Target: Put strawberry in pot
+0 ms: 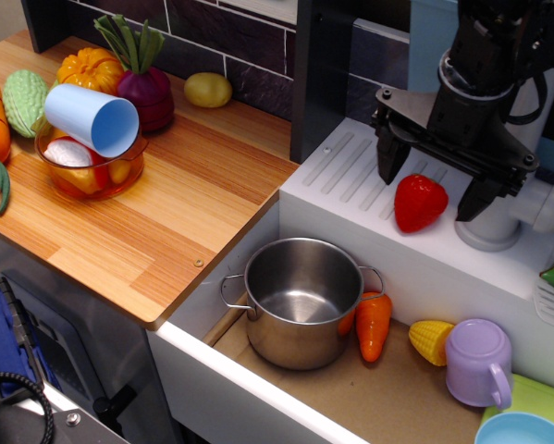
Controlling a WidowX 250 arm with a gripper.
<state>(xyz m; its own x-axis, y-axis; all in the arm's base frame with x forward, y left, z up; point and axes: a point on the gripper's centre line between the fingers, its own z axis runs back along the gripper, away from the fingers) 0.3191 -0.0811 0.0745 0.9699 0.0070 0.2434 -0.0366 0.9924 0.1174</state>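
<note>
The strawberry (pixel 419 201) is glossy red and lies on the white ribbed drainboard (pixel 350 176) at the right. My gripper (pixel 431 181) hangs directly over it, open, with one black finger on its left and one on its right; the strawberry sits between them on the board. The steel pot (pixel 301 300) stands empty in the sunken sink area below and to the left of the strawberry, its two loop handles showing.
An orange carrot (pixel 373 326), a corn piece (pixel 432 341) and a lilac mug (pixel 479 361) lie right of the pot. The wooden counter (pixel 166 213) holds an amber bowl (pixel 90 169) with a blue cup, a beet (pixel 143 88) and other toy vegetables. A grey faucet base (pixel 495 222) stands right of the gripper.
</note>
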